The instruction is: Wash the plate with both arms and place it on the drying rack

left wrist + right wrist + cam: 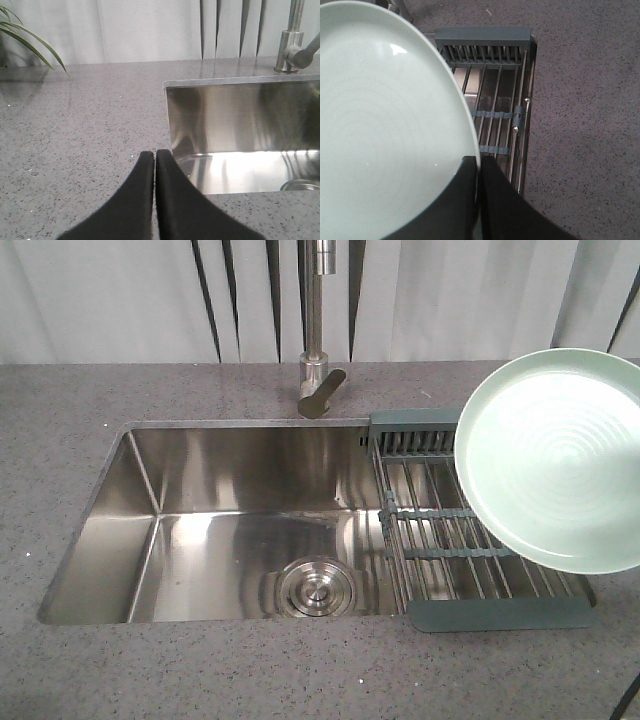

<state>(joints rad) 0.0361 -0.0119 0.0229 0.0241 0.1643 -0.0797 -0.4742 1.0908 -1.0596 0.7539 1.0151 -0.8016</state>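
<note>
Hanging over the right end of the sink (130, 530), the mint-green plate (555, 460) is sitting tilted in the air above the drying rack (430, 512). Its ringed face is showing to the front camera and its lower edge is overlapping the steel rods, though I cannot tell whether it is touching them. The right gripper (478, 172) is pinching the plate's rim, its fingers nearly closed with only the rim between them. On the other side, the left gripper (155, 156) is hovering above the countertop (75, 130) just off the sink's left edge, its fingers pressed together and holding nothing.

So we are still before the washing, with the placing step to come after it, I'd say. Doing it well is going to mean lining the plate's edge up with the slotted end piece (482, 52) at the rack's far end, or else levelling it flat over the rods. Then it is a matter of lowering slowly until the rack is taking the weight before those fingers are letting go. A single grip on the rim is leaving the plate free to swing, so any quick wrist move is risking a slip or a clatter against the steel. The left gripper is sitting well apart from the rack and is not getting in the way.
</note>
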